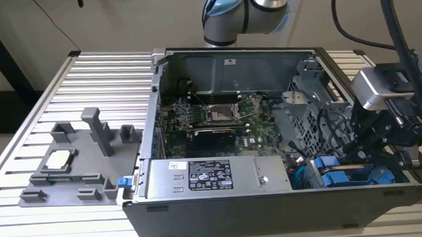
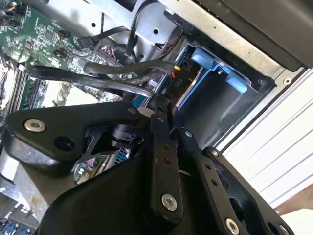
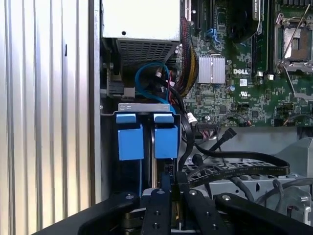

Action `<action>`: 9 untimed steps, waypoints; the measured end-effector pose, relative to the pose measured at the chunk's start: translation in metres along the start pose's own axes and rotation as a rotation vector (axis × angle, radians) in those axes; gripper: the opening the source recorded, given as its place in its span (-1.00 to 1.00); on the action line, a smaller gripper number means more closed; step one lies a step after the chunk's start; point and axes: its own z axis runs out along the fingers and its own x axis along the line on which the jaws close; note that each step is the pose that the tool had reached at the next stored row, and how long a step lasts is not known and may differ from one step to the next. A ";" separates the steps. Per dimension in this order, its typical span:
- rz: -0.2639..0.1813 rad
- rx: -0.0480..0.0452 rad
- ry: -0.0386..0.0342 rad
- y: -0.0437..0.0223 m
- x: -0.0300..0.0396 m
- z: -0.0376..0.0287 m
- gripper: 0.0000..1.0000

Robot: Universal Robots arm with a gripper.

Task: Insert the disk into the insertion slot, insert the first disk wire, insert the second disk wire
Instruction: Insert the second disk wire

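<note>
Hand (image 1: 366, 144) sits down inside the open computer case (image 1: 270, 211), at the corner toward the exterior view's right, just above the drive bay; same hand in the second wrist view (image 2: 164, 105) and in the first wrist view (image 3: 172, 178), where its dark fingers (image 3: 166, 182) look pressed close together with a black cable end (image 2: 168, 78) right at the tips, though whether they actually clamp it I cannot tell. Disk (image 3: 146, 142) is already seated in the insertion slot (image 3: 144, 106), its blue carrier tabs standing side by side at the bay mouth; blue tabs also visible in the exterior view (image 1: 336, 174) and in the second wrist view (image 2: 217, 68). Black flat cables (image 3: 234, 169) loop across the metal cage beside the bay, near the hand. Thin blue wire (image 3: 146, 78) curls between the bay and the power-supply box (image 1: 216, 176), which lies along the near wall of the case. Motherboard (image 1: 218, 115) fills the case floor behind it. Grey fixture tray (image 1: 72, 165) with upright posts rests on the ribbed tabletop (image 1: 90, 80), at the exterior view's left, well apart from the hand. Arm (image 1: 242, 14) rises behind the case.
</note>
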 end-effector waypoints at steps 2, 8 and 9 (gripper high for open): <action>0.000 0.0000 0.0000 0.0000 -0.0008 0.0001 -0.67; 0.000 0.0000 0.0003 -0.0010 -0.0008 0.0003 -0.67; 0.000 0.0001 0.0001 -0.0011 -0.0007 0.0006 -0.67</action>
